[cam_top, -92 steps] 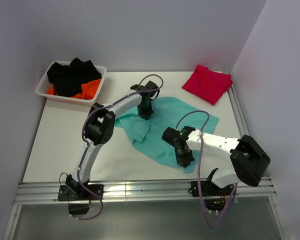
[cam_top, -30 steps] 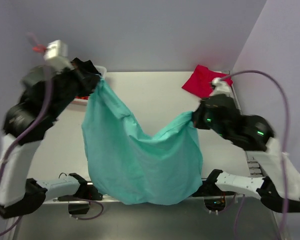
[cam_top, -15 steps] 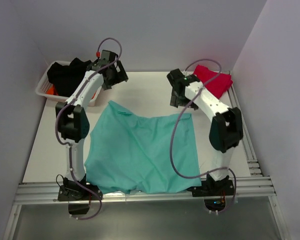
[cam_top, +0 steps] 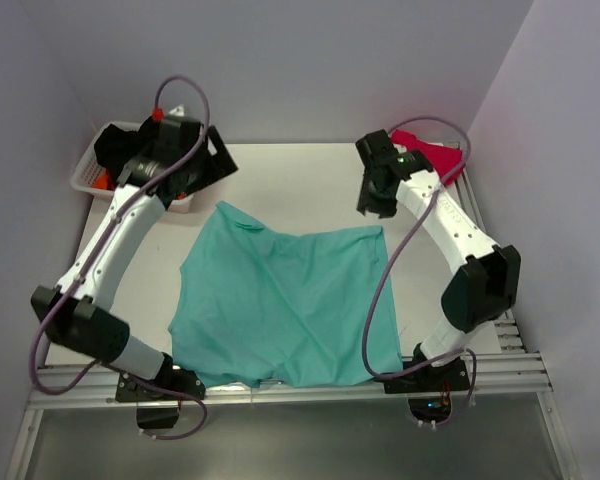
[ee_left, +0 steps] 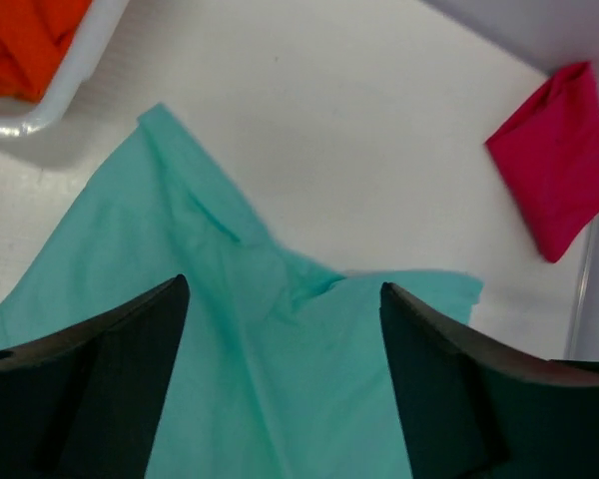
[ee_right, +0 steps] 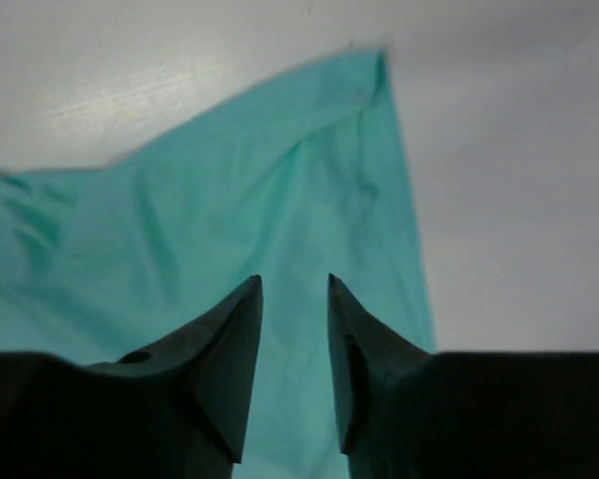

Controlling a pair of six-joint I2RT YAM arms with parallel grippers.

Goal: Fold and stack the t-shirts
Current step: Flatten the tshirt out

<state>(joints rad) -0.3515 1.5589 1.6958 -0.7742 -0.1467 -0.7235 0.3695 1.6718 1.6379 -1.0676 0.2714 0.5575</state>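
White table (cam_top: 290,180) holds teal t-shirt (cam_top: 280,305) spread flat.

left arm (cam_top: 115,240) and right arm (cam_top: 450,220) stretch forward, left gripper (ee_left: 282,285) spread wide, right gripper (ee_right: 295,280) narrowly parted.

White left arm (cam_top: 115,240) and right arm (cam_top: 450,222), black joint housings, looping mauve cables, dark wedge-shaped jaws.

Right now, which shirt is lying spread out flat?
The teal-green t-shirt, opened out flat; the red t-shirt is folded in the far right corner, and the clothes in the basket are bunched.
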